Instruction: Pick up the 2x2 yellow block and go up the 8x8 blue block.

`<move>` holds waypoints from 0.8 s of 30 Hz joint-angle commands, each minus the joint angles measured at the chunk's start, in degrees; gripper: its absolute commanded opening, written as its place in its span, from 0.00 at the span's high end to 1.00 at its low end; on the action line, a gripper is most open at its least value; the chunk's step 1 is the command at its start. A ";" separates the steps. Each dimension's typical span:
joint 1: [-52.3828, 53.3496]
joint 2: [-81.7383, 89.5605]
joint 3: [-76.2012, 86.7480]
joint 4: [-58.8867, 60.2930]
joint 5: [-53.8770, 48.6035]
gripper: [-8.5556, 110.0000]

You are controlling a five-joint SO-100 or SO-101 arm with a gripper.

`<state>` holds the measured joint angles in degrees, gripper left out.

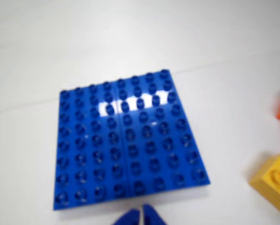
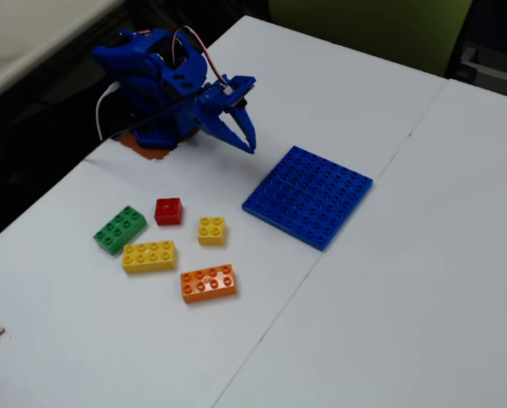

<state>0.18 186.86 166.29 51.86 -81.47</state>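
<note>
1. And here's the bench [image 2: 389, 280], a plain white top, with a seam running diagonally across it in the fixed view.
2. Past its far edge the room goes dark, with an olive-green panel [image 2: 372, 30] at 12 o'clock and a pale surface [image 2: 32, 30] at 10 o'clock.
3. The blue arm [image 2: 155, 85] sits folded at 11 o'clock, on a brown patch [image 2: 147, 151] at its base.
4. The gripper [image 2: 250, 146] hangs in the air, fingertips pressed together, nothing between them, just off the 8x8 blue block's [image 2: 308, 196] 10 o'clock side.
5. In the wrist view that 8x8 blue block [image 1: 128, 140] fills the middle, lying flat, a glare streak across its far studs; the gripper [image 1: 140, 216] tips peek in at 6 o'clock.
6. The 2x2 yellow block [image 2: 211, 230] rests on the bench at 9 o'clock from the baseplate, apart from it.
7. Around it: a red brick [image 2: 168, 211] at 10 o'clock, a green brick [image 2: 120, 229] farther along, a long yellow brick [image 2: 149, 256] at 8 o'clock, an orange brick [image 2: 208, 283] at 6 o'clock.
</note>
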 commanded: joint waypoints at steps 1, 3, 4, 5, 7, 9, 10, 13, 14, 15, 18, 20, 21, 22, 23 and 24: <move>-0.18 -7.65 -10.81 5.10 -4.92 0.92; 0.35 -16.44 -18.63 9.32 -8.26 0.92; 0.97 -20.74 -22.68 11.51 -9.49 0.92; 1.76 -24.79 -26.63 13.54 -10.99 0.91; 3.60 -32.26 -33.40 15.82 -12.39 0.86; 5.36 -39.11 -38.23 15.38 -9.93 0.79; 6.59 -42.28 -39.99 14.94 -8.44 0.78; 12.30 -51.15 -44.38 14.50 -7.03 0.74; 14.33 -53.96 -45.53 14.50 -7.03 0.74; 16.17 -56.78 -46.49 14.50 -7.38 0.74; 21.71 -65.21 -49.75 14.50 -11.43 0.74; 25.40 -71.37 -53.44 15.64 -17.49 0.74; 26.98 -74.18 -55.63 16.79 -21.53 0.73; 28.48 -76.73 -57.92 17.67 -25.84 0.73; 29.88 -78.93 -60.21 18.54 -30.41 0.72; 31.11 -80.95 -62.67 19.69 -35.51 0.72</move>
<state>28.83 110.30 111.09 69.35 -105.73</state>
